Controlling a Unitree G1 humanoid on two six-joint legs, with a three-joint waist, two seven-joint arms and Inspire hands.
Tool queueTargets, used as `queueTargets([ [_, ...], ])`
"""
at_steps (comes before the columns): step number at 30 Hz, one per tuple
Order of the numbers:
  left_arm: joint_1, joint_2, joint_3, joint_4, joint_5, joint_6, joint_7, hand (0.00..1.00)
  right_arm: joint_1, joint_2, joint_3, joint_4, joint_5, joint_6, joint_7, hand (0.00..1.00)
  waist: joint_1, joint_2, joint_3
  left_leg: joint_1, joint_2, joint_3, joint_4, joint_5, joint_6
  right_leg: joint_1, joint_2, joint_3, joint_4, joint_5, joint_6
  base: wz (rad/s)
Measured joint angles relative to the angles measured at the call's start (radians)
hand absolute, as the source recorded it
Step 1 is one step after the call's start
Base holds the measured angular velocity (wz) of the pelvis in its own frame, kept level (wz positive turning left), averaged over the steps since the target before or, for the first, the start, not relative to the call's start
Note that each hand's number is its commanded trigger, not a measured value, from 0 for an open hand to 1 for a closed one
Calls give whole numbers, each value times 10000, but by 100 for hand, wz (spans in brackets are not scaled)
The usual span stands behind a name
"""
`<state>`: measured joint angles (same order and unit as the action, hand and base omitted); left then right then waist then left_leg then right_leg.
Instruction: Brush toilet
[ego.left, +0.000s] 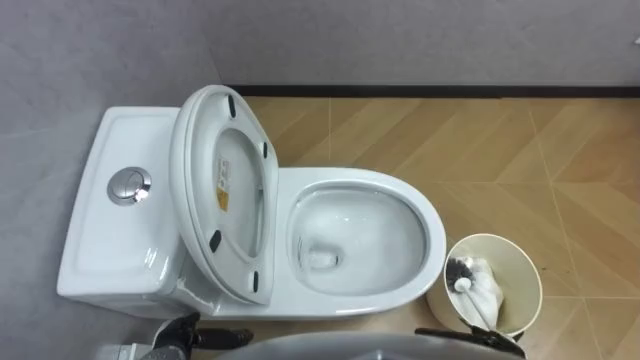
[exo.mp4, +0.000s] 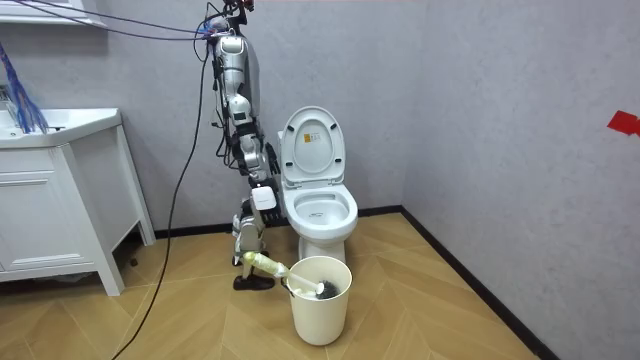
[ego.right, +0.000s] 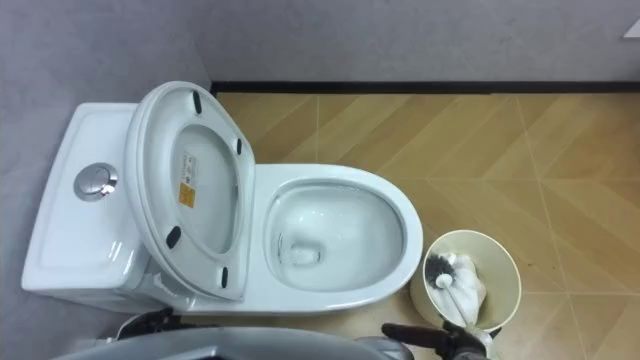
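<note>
The brush (ego.left: 478, 290) stands tilted in the bucket (ego.left: 522, 272), right of the toilet (ego.left: 360, 180). Its long axis runs far to near, with the dark head far-left and the handle leaning toward the near rim. The left hand (ego.left: 205, 335) and right hand (ego.left: 470, 337) sit at the near edge. Their finger state cannot be told.

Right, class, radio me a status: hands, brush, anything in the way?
Left hand low by the tank, right hand by the bucket. Brush in bucket. Lid up, bowl unobstructed.
</note>
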<state>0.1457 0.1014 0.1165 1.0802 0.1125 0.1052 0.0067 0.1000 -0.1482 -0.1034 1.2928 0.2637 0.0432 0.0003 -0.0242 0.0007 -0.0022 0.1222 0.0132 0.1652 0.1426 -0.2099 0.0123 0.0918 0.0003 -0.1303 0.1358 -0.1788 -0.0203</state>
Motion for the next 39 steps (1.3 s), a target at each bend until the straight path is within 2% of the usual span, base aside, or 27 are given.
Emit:
queueTargets([
  [10, 20, 25, -2, 19, -4, 49, 116, 0, 389, -49, 40, -48, -1032, 76, -528, 0, 24, 3, 18, 82, 80, 225, -62, -3, -5, -61, 37, 239, 28, 17, -33, -6],
  [19, 89, 51, -79, 15, -2, 41, 577, 0, 627, -22, 451, 40, -3167, 815, -901, 0, -7, -59, 22, 140, 73, 244, -96, -8, -5, -87, 34, 327, 176, 14, -34, -2],
  [27, 208, 220, -639, 11, 118, 5, 992, 0, 566, -4, 846, -365, -4033, 945, -1062, 0, 31, -47, 40, 92, 76, 227, -96, -52, 17, -85, 35, 332, 187, 11, -27, 0],
  [29, 251, 278, -704, 10, 441, 32, 991, 0, 565, -6, 882, -678, -4397, 1011, -1215, 0, 50, -45, 41, 61, 76, 229, -96, -54, 19, -122, 38, 331, 188, 12, -26, 0],
  [32, 255, 337, -910, 8, 797, 29, 981, 0, 255, -14, 891, -938, -4989, 883, -1540, 0, 46, -61, 32, 22, 67, 247, -87, -54, 19, -223, 36, 331, 200, 18, -24, 0],
  [35, 247, 334, -1073, 6, 809, -78, 976, 0, -82, -11, 890, -1015, -5012, 484, -1871, 0, 51, -59, 33, -19, 66, 253, -62, -53, 19, -235, 38, 322, 163, 18, -24, 0],
  [39, 270, 386, -1113, 14, 822, -209, 987, 0, -38, -8, 932, -1927, -5013, 72, -2277, 0, 72, -52, 45, -53, 67, 282, -62, -52, 17, -253, 37, 321, 130, 18, -24, 0],
])
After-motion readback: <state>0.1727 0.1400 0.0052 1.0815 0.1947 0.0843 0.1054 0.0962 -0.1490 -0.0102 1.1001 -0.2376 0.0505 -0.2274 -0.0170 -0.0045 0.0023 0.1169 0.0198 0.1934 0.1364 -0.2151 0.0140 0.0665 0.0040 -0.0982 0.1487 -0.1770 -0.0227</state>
